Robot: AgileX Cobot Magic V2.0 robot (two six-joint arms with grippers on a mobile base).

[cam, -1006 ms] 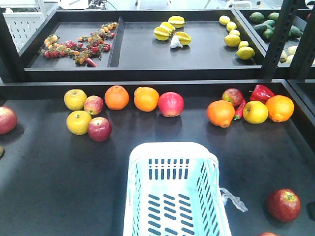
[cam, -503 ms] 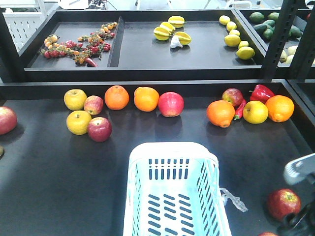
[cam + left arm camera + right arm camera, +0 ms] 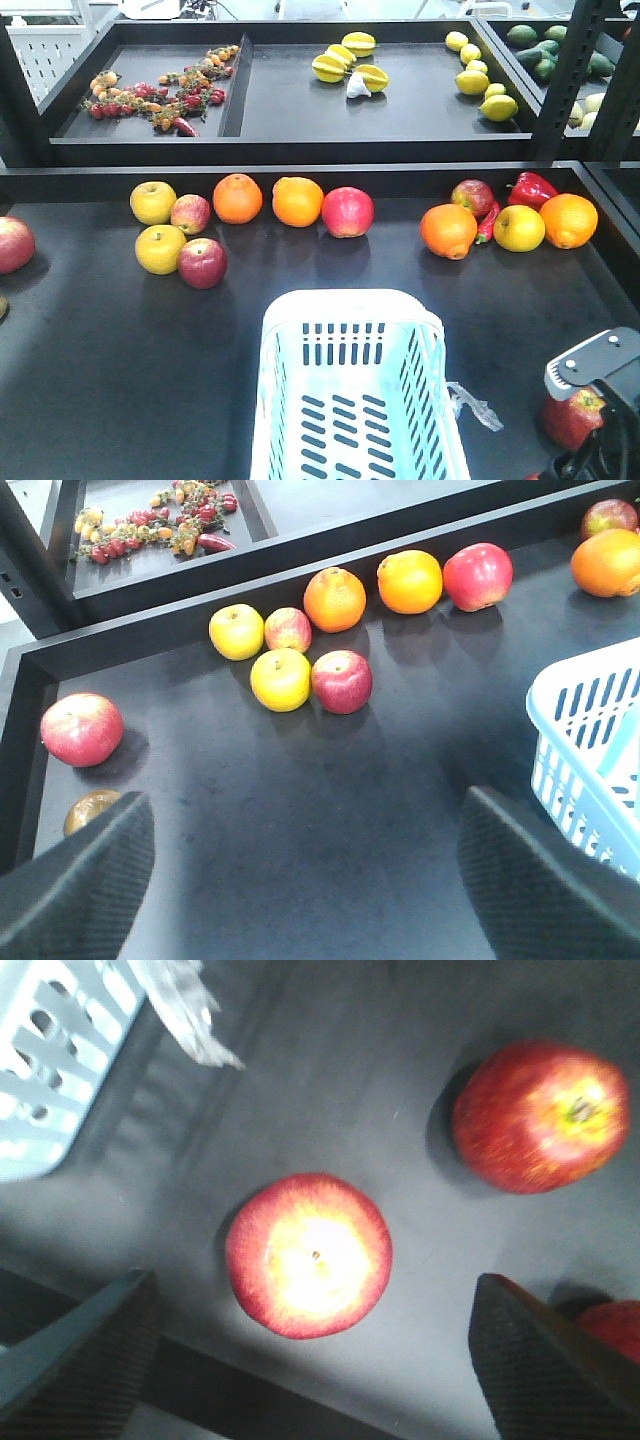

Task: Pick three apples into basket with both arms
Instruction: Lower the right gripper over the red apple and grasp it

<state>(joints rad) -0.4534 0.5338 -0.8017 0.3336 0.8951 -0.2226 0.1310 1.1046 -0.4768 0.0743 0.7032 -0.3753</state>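
The pale blue basket (image 3: 350,390) stands at the table's front centre, with nothing in it. My right arm (image 3: 598,372) hangs over a dark red apple (image 3: 570,420) at the front right and partly hides it. In the right wrist view the right gripper (image 3: 310,1370) is open above the table; one apple (image 3: 308,1254) lies just ahead of the gap between its fingers. A second apple (image 3: 540,1117) lies farther off, and a third (image 3: 612,1328) peeks from behind the right finger. The left gripper (image 3: 310,880) is open over bare table, well short of a red apple (image 3: 341,680).
Along the back sit yellow apples (image 3: 160,248), oranges (image 3: 297,201), more red apples (image 3: 347,211) and a red pepper (image 3: 530,188). A big red apple (image 3: 82,728) lies far left. A clear plastic scrap (image 3: 185,1010) hangs off the basket rim (image 3: 50,1050). The table's front edge (image 3: 230,1395) is close.
My right arm has come into the front view from the lower right and moved left and down over the front-right apple. The fruit and the basket have not moved.
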